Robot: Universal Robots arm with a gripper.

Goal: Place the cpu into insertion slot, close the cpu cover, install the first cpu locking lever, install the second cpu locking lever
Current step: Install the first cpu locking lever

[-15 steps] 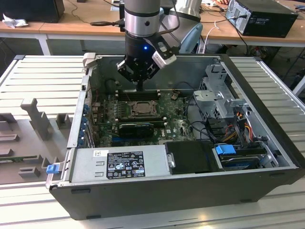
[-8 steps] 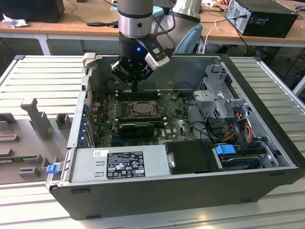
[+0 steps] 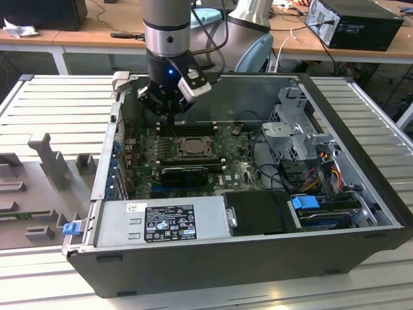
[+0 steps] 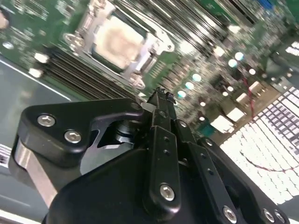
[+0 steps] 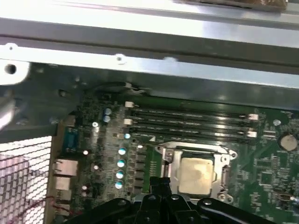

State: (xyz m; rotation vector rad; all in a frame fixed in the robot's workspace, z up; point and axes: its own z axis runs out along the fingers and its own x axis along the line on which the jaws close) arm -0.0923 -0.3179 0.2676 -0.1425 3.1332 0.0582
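One arm (image 3: 166, 32) reaches down into an open-sided computer case (image 3: 193, 258) lying on a ribbed grey tabletop (image 3: 58, 97) in the exterior view. Its jaws hang above the green board (image 3: 239, 171), just behind the socket (image 3: 175, 154) and over the memory slots (image 3: 193, 129) along the socket's far edge. They look drawn together with nothing between them. The chip (image 3: 193, 147) lies flat in the socket. A long black card (image 3: 184, 173) sits just in front of the socket, and a grey power supply (image 3: 161, 223) lies beyond that, against the case's front wall.

In the second wrist view the black jaws are pressed together, empty, and raised clear of the board. The pale chip (image 4: 119, 39) sits square in the socket, ringed by the silver cover (image 4: 86, 23), which lies flat over it. Dark memory slots (image 4: 70, 70) run beside the socket.

In the first wrist view the chip (image 5: 196, 175) shows through the window of the cover (image 5: 191, 148), seated in the socket. The memory slots (image 5: 187, 123) lie between the socket and the grey case wall (image 5: 140, 79). A row of small round capacitors (image 5: 121, 163) stands just beside the socket, and a coin battery (image 5: 287, 141) lies farther off on the socket's other side. The jaws hover near the socket's corner, not touching it.
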